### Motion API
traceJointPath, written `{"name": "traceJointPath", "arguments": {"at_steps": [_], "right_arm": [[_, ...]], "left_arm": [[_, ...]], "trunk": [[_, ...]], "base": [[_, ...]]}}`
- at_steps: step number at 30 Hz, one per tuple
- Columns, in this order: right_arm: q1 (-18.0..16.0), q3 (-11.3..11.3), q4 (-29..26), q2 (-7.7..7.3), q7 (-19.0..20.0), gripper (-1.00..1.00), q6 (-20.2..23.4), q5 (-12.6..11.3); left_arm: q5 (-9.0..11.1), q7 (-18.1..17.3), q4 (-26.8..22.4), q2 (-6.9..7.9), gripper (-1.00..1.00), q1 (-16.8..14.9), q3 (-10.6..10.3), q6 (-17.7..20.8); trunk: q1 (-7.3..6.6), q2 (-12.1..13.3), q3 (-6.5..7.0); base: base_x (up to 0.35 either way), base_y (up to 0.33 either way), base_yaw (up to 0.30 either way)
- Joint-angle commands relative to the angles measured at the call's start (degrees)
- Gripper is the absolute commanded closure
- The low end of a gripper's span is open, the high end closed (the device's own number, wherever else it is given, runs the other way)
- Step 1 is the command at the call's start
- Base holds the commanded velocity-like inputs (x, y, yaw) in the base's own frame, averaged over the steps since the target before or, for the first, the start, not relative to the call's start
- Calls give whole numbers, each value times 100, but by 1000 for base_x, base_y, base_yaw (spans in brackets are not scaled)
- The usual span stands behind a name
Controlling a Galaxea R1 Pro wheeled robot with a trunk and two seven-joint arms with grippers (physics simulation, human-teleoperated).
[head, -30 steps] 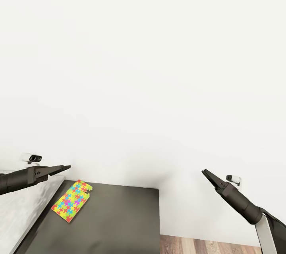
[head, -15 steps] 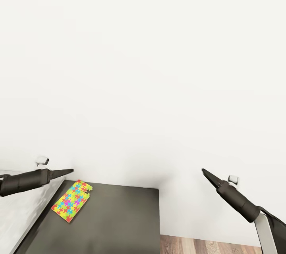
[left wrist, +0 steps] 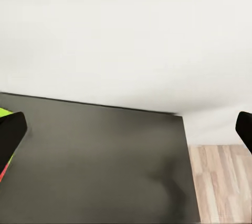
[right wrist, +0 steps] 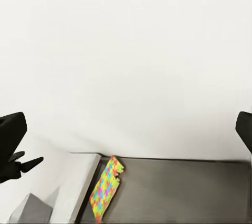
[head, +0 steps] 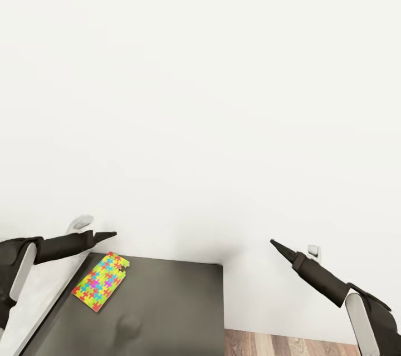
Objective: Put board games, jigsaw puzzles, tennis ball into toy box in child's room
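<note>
While the white wall (head: 200, 94) takes up most of my head view, I see the table (head: 167, 311) below it, its dark grey lower section butting against the wall, with a light grey top (head: 33, 300) stepping up at the left. Wood-plank floor (head: 278, 345) shows beside the dark section's right edge. My left gripper (head: 108, 235) hangs above the step, near the wall; my right gripper (head: 275, 245) is off the table, over the floor. Both wrist views put the fingers (left wrist: 10, 134) at opposite edges, so both are spread wide, holding nothing. One jigsaw puzzle (head: 102, 281) lies flat on the dark section, just beside the step.
</note>
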Motion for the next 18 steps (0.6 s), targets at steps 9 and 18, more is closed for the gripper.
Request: {"name": "traceJointPath", "arguments": {"at_steps": [9, 18], "right_arm": [[2, 216, -8, -282, 30, -100, 172, 127], [21, 367, -113, -385, 43, -100, 171, 159]], "left_arm": [[-10, 611, 725, -115, -100, -702, -634, 9], [-27, 1235, 1669, -230, -100, -1337, -1123, -43]], "trunk": [[3, -14, -14], [3, -14, -14]], "base": [[0, 0, 0], [0, 0, 0]]}}
